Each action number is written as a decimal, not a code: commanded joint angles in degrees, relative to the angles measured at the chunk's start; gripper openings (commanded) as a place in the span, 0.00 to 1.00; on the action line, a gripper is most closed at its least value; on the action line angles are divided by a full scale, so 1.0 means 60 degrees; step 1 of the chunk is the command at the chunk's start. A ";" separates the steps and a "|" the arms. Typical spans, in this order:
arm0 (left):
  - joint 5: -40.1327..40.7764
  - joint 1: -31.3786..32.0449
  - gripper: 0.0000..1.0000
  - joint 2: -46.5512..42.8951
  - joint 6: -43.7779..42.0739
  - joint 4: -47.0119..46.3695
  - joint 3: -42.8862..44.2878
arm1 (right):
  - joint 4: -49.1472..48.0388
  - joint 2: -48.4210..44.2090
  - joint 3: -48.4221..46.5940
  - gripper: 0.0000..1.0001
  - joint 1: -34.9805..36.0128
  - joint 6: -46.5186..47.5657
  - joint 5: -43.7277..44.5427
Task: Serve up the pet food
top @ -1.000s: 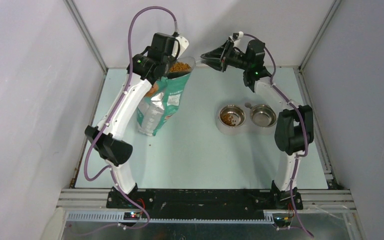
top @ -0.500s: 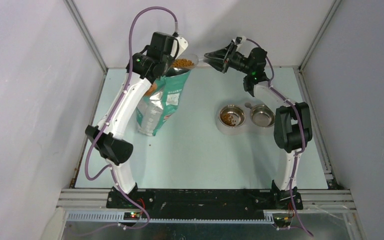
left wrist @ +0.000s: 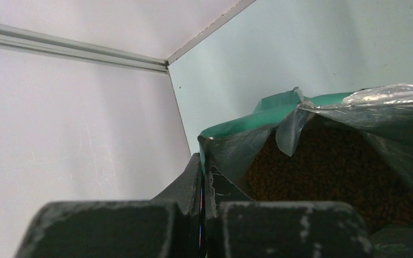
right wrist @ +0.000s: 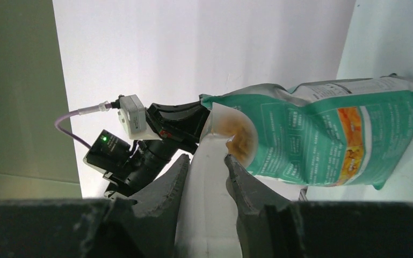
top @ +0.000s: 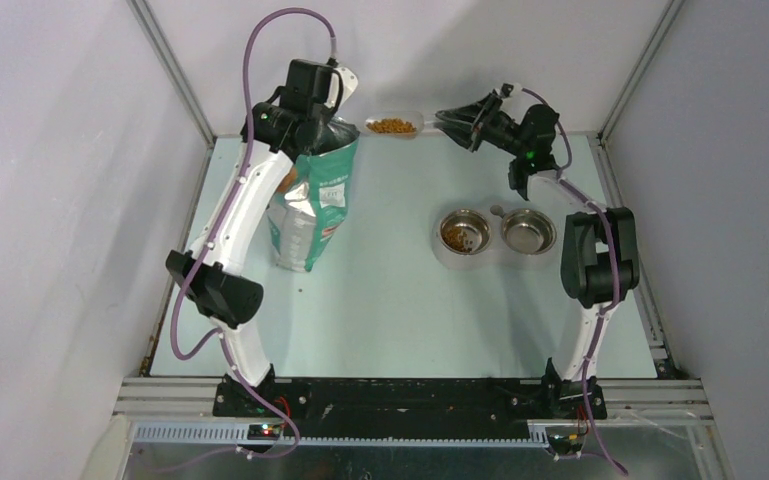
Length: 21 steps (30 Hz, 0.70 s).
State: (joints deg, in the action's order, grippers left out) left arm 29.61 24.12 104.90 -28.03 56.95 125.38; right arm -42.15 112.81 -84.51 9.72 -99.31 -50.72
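- Both arms rise from their bases at 6 o'clock and lean away towards the far wall, elbows bent outward.
- On the table (top: 390, 310), at 3 o'clock from its middle, the left bowl (top: 444, 228) and right bowl (top: 527, 232) stand side by side, touching. A thin scatter of kibble (top: 460, 237) lies in the left one. The right one's inside is empty.
- The bag (top: 315, 200) stands upright at 10 o'clock. From above, the left arm hides part of its front and the inside of its mouth.
- The left gripper (left wrist: 201, 171) is clamped tight on the bag's top edge, with the wrist above the bag and pointing down. Its wrist view shows more kibble inside the bag, dark and blurred, and the bag runs off the right and bottom edges.
- The right arm reaches up and across to 12 o'clock, its wrist pointing towards 9 o'clock. The right gripper (right wrist: 207, 161) grasps the handle of the scoop (top: 416, 126), jaws part-closed round it.
- The scoop hangs in the air just right of the bag's mouth, apart from it, and holds a heap of kibble. Being clear, its handle is hard to make out from above. In the right wrist view the handle is a pale blur and the cup overlaps the bag behind it.
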 commanded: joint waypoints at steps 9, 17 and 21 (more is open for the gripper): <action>0.0317 -0.0094 0.00 -0.0391 -0.0275 -0.0847 0.0131 | -0.2063 -0.1443 0.1554 0.00 -0.1211 0.0352 -0.0534; 0.0158 -0.0086 0.00 -0.0340 -0.0299 -0.0999 0.0169 | -0.2483 -0.2140 0.2984 0.00 -0.2198 0.0554 -0.0890; -0.0016 -0.0090 0.00 -0.0271 -0.0238 -0.1021 0.0182 | -0.2496 -0.2569 0.3684 0.00 -0.2762 0.0741 -0.1054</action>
State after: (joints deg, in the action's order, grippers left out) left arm 29.61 23.92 104.90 -28.10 56.55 125.36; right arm -52.47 102.26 -64.88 -4.08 -96.77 -55.44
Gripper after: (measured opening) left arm 0.005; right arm 0.297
